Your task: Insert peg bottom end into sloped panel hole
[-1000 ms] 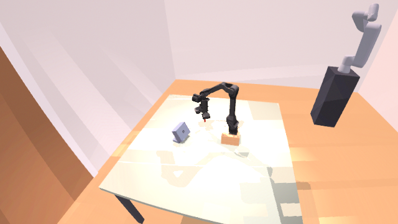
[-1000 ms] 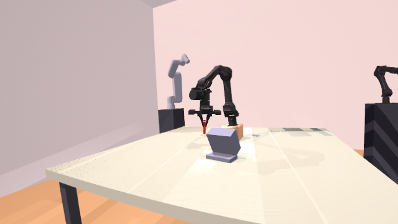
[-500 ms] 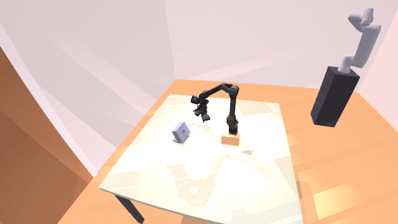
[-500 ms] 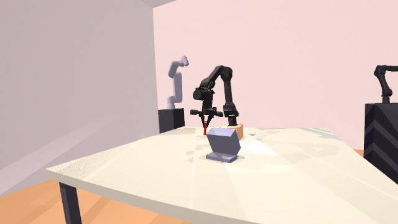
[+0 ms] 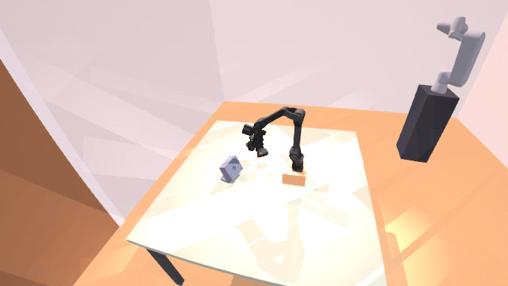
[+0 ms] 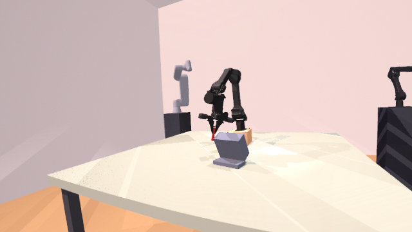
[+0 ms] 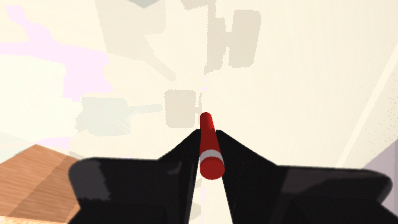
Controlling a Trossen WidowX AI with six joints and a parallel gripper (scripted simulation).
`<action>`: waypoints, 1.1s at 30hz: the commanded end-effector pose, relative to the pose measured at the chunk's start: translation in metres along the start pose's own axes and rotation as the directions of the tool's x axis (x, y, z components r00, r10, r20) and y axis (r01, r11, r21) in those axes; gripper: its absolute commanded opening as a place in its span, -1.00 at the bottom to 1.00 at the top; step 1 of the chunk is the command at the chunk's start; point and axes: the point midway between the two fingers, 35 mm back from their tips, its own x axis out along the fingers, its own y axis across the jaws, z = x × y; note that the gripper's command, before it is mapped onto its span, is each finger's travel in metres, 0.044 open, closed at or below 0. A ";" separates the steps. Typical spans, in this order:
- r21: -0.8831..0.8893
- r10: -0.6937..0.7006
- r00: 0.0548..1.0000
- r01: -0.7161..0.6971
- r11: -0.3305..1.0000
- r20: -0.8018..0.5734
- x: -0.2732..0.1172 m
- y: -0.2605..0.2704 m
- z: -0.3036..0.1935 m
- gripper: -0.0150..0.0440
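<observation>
A red round peg (image 5: 258, 156) (image 6: 213, 135) (image 7: 206, 137) with a pale band near its top is held off the table, slightly tilted in the exterior view. My gripper (image 6: 215, 126) (image 7: 207, 134) is shut on the peg; its lower end sticks out below the fingertips. The blue-grey sloped panel (image 5: 226, 171) (image 6: 232, 149) stands on the table. Its face with one dark hole (image 5: 234, 168) shows in the top view; the exterior camera sees the panel from behind. The gripper and peg are beyond the panel in the exterior view, apart from it.
The arm's base stands on a wooden block (image 5: 294, 179) (image 6: 248, 136) (image 7: 37, 175) on the pale table (image 5: 190, 226) (image 6: 154, 180). A grey arm (image 5: 468, 59) (image 6: 184, 90) on a dark pedestal stands off the table. Another black arm (image 6: 397, 85) stands at the far right in the exterior view.
</observation>
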 end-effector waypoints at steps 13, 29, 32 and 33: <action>-0.115 -0.078 0.997 0.078 0.990 0.011 0.002 0.007 0.013 -0.49; -0.220 -0.150 0.988 0.154 0.963 0.035 0.002 0.015 0.027 -0.49; -0.239 -0.164 0.986 0.169 0.956 0.041 0.002 0.017 0.029 -0.49; -0.245 -0.168 0.985 0.173 0.954 0.043 0.002 0.017 0.030 -0.49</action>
